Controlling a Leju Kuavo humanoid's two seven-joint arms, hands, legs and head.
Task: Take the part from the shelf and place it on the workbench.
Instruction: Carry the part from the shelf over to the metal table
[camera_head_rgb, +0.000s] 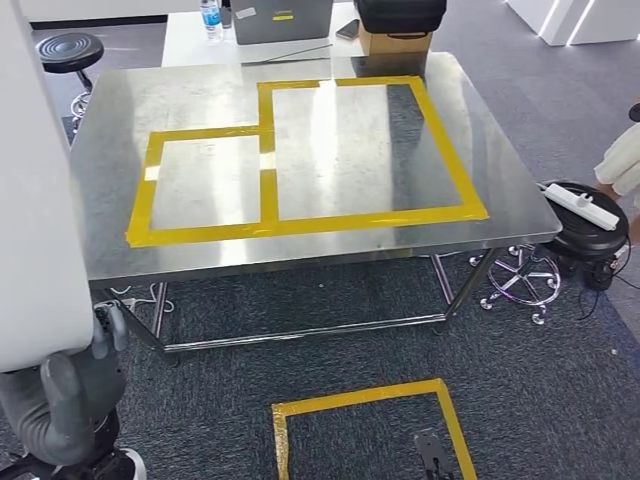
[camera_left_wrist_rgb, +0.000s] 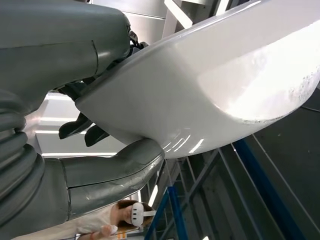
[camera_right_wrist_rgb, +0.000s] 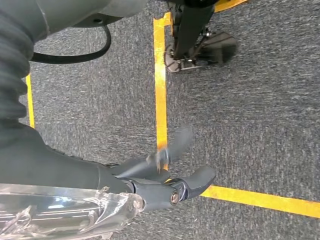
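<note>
White part (camera_head_rgb: 34, 190) in left hand (camera_head_rgb: 72, 390) (tight) — workbench (camera_head_rgb: 498, 190) ahead

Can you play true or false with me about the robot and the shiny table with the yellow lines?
1. The left robot hand holds a big white part. True.
2. The white part already lies on the metal table. False: it is beside the table, in the robot hand, and the tabletop inside the yellow tape is bare.
3. There is yellow tape on the carpet too. True: a taped square lies in front of the table.
4. The right robot hand is carrying a bottle. False: it hangs over the carpet holding nothing.
5. A white power strip lies on a black stool. True.
</note>
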